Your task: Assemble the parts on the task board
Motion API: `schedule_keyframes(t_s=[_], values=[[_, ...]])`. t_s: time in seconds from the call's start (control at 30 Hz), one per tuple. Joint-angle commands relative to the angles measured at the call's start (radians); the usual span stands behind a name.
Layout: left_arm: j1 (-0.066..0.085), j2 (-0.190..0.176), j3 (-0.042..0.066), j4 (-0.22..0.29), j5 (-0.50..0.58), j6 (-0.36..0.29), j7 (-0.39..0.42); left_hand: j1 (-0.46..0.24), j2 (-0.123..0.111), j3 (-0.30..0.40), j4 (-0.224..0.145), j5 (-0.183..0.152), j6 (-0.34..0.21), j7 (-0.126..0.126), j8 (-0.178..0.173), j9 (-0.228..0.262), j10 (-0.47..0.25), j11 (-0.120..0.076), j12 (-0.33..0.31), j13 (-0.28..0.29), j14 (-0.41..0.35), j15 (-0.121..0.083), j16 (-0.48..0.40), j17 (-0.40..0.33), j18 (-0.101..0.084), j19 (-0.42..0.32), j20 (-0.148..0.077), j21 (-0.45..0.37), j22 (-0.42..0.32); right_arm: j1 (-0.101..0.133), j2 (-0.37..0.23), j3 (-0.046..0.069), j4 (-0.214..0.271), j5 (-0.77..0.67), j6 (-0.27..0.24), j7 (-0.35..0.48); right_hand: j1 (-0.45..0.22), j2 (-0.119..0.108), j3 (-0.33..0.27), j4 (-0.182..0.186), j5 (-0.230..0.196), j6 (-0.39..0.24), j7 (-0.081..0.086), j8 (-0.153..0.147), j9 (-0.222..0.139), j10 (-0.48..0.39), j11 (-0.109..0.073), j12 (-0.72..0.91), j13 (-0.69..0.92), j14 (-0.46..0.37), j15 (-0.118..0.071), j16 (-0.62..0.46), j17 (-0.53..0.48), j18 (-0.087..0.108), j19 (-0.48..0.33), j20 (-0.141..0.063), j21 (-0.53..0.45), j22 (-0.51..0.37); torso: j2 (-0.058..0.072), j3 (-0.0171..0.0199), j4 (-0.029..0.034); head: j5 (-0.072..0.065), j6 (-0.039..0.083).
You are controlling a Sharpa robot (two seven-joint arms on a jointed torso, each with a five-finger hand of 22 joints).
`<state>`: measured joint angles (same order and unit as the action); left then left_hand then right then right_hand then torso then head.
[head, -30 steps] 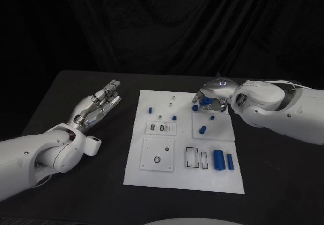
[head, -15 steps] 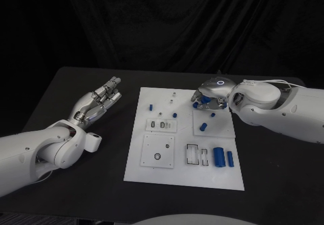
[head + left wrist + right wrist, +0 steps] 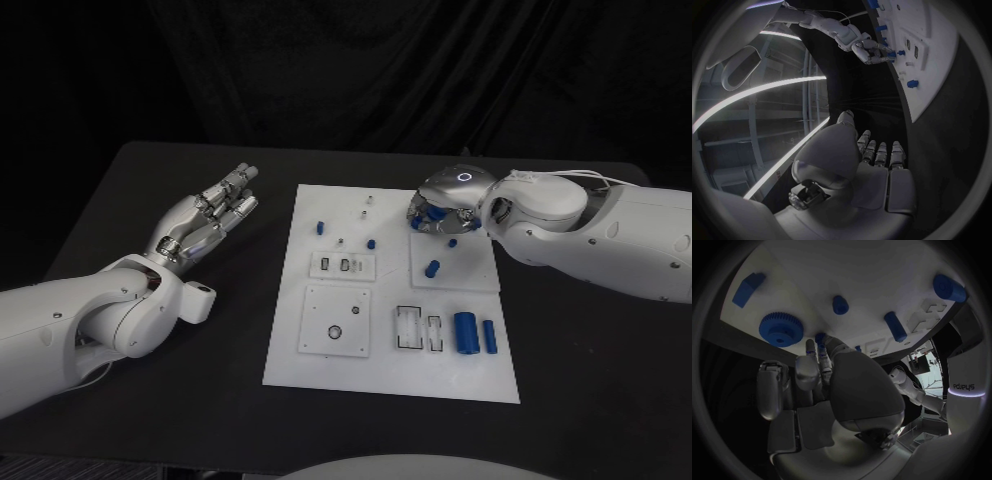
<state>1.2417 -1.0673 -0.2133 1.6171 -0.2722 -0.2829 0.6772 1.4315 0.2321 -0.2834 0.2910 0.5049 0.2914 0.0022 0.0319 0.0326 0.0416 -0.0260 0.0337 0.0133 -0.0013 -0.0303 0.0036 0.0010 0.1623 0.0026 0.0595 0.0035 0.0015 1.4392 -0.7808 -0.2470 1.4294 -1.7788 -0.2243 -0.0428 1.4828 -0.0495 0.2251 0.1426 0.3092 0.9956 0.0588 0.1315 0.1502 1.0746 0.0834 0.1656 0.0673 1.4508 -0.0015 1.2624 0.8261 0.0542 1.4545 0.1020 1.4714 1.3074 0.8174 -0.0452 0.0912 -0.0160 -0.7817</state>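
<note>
Black cloth hangs behind the black table, and on it lies the white task board. Compared with a second ago, your right hand has moved a little left and down toward the board, and the whole view has shifted a little with it. It now hovers over the far right corner of the board. In the right wrist view its fingertips close on a small blue part, so you hold it pinched. Just beyond the fingers sits a blue gear, and a blue peg stands near. I judge the part is not yet lifted. Your left hand rests apart from the board, fingers straight, holding nothing.
</note>
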Motion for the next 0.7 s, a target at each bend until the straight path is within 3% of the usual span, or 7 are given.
schedule_keyframes(t_s=[0.03,0.2,0.43,0.6,0.7], values=[[0.003,0.002,0.001,0.000,0.008,0.023,0.221,0.009,0.004,0.007,0.002,0.005,-0.003,0.011,0.001,0.001,0.000,0.010,-0.007,-0.001,0.001,0.000,-0.004,-0.001,0.007,-0.003,0.008,-0.003,-0.002,-0.006,0.003,0.000,-0.007,-0.008,-0.016,0.015,-0.003,-0.015,0.015,0.000,0.000,0.018,0.006,0.011,0.014,0.020,-0.003,-0.004,0.001,-0.001,-0.004,-0.003,0.004,-0.003,0.001,0.001,-0.004,0.056,0.000,-0.0003,0.0005,0.001,-0.001],[0.003,0.002,0.001,-0.003,0.009,0.027,0.218,0.009,0.004,0.007,0.002,0.005,-0.004,0.011,0.000,0.000,0.000,0.011,-0.008,-0.001,0.001,0.001,-0.004,-0.001,0.007,-0.003,0.009,-0.003,-0.002,-0.009,0.005,0.000,-0.012,-0.008,-0.053,0.034,0.010,-0.014,0.049,-0.015,-0.004,0.066,0.022,0.035,0.043,0.084,-0.025,0.004,0.005,0.000,-0.022,-0.007,0.005,-0.003,0.000,-0.014,-0.005,0.058,0.001,-0.0007,0.0004,0.007,0.000],[0.002,0.002,0.001,-0.008,0.009,0.032,0.216,0.010,0.006,0.008,0.001,0.006,-0.002,0.017,0.001,0.001,0.000,0.016,-0.008,-0.001,0.001,0.007,-0.004,-0.001,0.005,-0.003,0.014,-0.003,-0.002,-0.007,0.003,0.000,-0.010,-0.008,-0.094,0.038,0.012,-0.016,0.067,-0.029,-0.014,0.102,0.034,0.056,0.074,0.132,-0.040,-0.002,0.005,0.002,-0.034,-0.010,0.012,-0.004,0.001,-0.027,-0.006,0.062,0.001,-0.0015,-0.0003,0.011,0.007],[0.002,0.002,0.001,-0.010,0.009,0.031,0.216,0.011,0.006,0.008,0.001,0.006,-0.001,0.017,0.001,0.001,0.000,0.016,-0.008,-0.001,0.001,0.007,-0.004,-0.001,0.005,-0.003,0.014,-0.003,-0.002,0.019,0.009,0.000,-0.001,-0.008,-0.123,0.032,0.011,-0.018,0.070,-0.032,-0.021,0.107,0.037,0.059,0.082,0.146,-0.041,-0.005,0.005,0.003,-0.034,-0.010,0.016,-0.005,0.002,-0.028,-0.006,0.064,0.003,-0.0027,0.0015,0.015,0.014],[0.002,0.002,0.001,-0.009,0.009,0.028,0.218,0.011,0.006,0.008,0.001,0.006,-0.001,0.017,0.001,0.001,0.000,0.016,-0.008,-0.001,0.001,0.007,-0.004,-0.001,0.005,-0.003,0.014,-0.003,-0.002,0.052,0.017,0.000,0.008,-0.008,-0.133,0.025,0.012,-0.019,0.072,-0.035,-0.023,0.111,0.037,0.061,0.086,0.152,-0.043,-0.007,0.005,0.004,-0.035,-0.010,0.019,-0.005,0.002,-0.029,-0.005,0.065,0.004,-0.0043,0.0047,0.010,0.019]])
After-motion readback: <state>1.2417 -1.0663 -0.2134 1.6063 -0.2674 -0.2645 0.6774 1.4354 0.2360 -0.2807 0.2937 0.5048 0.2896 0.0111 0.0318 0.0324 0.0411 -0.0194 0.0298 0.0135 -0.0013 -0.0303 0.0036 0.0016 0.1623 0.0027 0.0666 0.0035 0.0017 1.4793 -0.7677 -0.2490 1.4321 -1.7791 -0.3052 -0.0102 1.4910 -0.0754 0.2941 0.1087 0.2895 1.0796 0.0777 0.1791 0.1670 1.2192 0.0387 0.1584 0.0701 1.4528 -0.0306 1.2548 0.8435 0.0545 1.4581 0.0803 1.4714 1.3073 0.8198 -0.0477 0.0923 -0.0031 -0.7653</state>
